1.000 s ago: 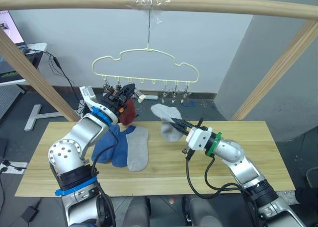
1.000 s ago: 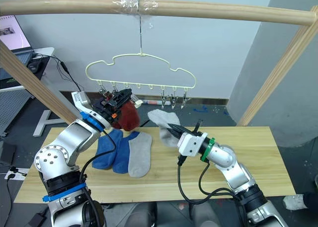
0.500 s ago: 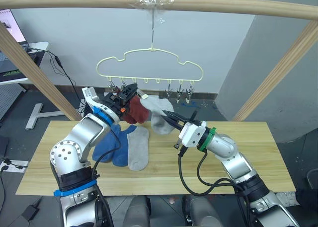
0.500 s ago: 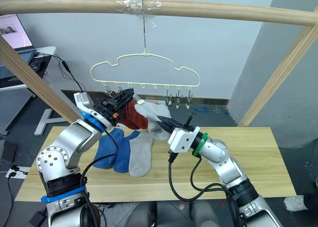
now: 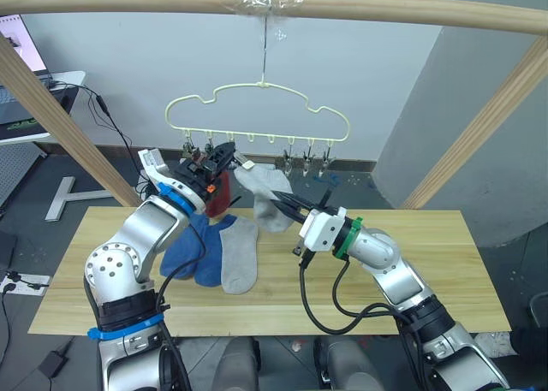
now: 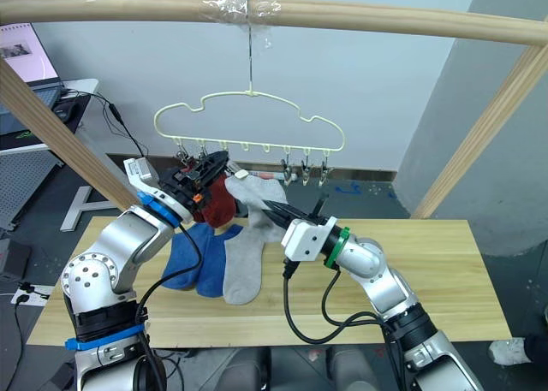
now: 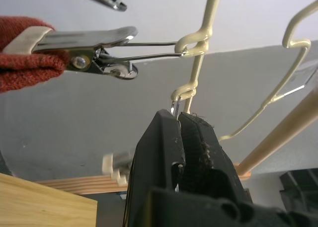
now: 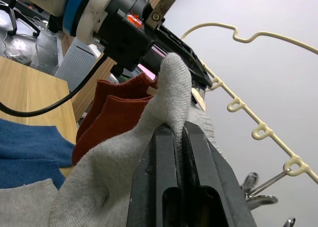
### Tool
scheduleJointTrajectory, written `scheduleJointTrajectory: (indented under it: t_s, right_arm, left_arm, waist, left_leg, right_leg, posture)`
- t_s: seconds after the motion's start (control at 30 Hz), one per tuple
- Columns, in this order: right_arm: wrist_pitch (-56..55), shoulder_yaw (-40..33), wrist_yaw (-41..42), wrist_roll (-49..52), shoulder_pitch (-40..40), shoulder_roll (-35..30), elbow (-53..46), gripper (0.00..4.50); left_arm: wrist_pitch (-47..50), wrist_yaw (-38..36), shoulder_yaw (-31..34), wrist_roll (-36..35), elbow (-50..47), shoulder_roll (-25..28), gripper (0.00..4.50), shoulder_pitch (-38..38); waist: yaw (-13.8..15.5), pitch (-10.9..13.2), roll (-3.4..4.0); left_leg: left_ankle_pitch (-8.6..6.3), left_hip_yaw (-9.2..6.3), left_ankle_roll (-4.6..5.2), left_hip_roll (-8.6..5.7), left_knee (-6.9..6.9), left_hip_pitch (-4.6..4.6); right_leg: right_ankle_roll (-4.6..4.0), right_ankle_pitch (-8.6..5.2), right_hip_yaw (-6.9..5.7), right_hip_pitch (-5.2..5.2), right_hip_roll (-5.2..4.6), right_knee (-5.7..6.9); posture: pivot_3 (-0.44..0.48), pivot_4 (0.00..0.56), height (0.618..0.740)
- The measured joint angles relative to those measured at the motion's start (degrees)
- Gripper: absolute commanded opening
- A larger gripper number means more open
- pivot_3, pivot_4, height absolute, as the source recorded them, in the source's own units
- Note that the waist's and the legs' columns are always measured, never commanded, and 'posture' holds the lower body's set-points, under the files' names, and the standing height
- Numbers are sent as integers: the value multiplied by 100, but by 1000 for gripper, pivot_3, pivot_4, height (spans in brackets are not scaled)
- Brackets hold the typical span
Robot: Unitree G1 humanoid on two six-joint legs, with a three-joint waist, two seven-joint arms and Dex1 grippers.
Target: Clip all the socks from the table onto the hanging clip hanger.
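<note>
Our right gripper [image 6: 267, 206] is pinched shut on a grey sock [image 6: 257, 196], holding it up off the table [image 6: 445, 263], its top edge pushed toward the left end of the hanger [image 6: 249, 119]; the sock's long axis trails down and back toward our right wrist, so the free edge leads.

Our left gripper [image 5: 224, 154] is up among the clips, its fingers [image 7: 171, 152] closed on the metal tab of one clip under the hanger's wire; beside it another clip [image 7: 94, 53] already bites a red sock [image 5: 219, 192].

Here is the relation that matters; the grey sock's edge lies just to the right of the left gripper, nearly touching it, with the red sock hanging between and slightly below; the grey edge is already in the squeezed clip's mouth.

We judge the coming move to be the left gripper opening and backing off left to let that clip bite the sock's edge, right arm staying put.

Two blue socks [image 5: 190, 247] and another grey sock [image 5: 237, 254] lie flat on the table below the left arm, toes toward us, well under the hanger; they wait their turn.
</note>
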Motion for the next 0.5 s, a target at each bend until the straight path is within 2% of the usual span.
scheduleJointTrajectory:
  t_s: [0.07,0.17,0.33,0.4,0.5]
  right_arm:
    - [0,0,2,0,-15,7,21,0]
    - [1,0,16,1,-17,4,64,0]
    - [73,-1,107,43,-18,-4,64,0]
    - [240,0,205,111,-18,9,62,0]
    - [817,-14,446,426,-4,72,41,672]
  left_arm:
    - [-25,-81,-27,-1,-14,5,834,48]
    - [-43,-157,-58,-13,-30,49,1871,125]
    - [15,-259,-98,66,-38,422,3431,170]
    - [138,-381,-199,227,-128,719,3431,312]
    - [440,-842,-554,825,-665,1559,3462,657]
  waist:
    - [14,0,0]
    - [35,0,-1]
    - [57,0,-1]
    - [55,1,0]
    - [55,4,-4]
  left_leg:
    - [0,0,0,0,0,0]
    - [0,-1,0,1,0,-1]
    - [0,-2,0,1,-1,0]
    - [0,-4,0,1,-3,0]
    - [0,-10,0,3,-9,-2]
  right_leg:
    - [0,0,-1,0,0,0]
    - [0,0,-1,0,0,0]
    - [0,0,0,0,0,0]
    - [-1,0,1,-2,0,-1]
    - [-3,-1,3,-4,0,-6]
  posture:
    - [-71,205,740]
    - [-71,204,740]
    - [-71,204,740]
    - [-71,204,740]
    - [-55,205,740]
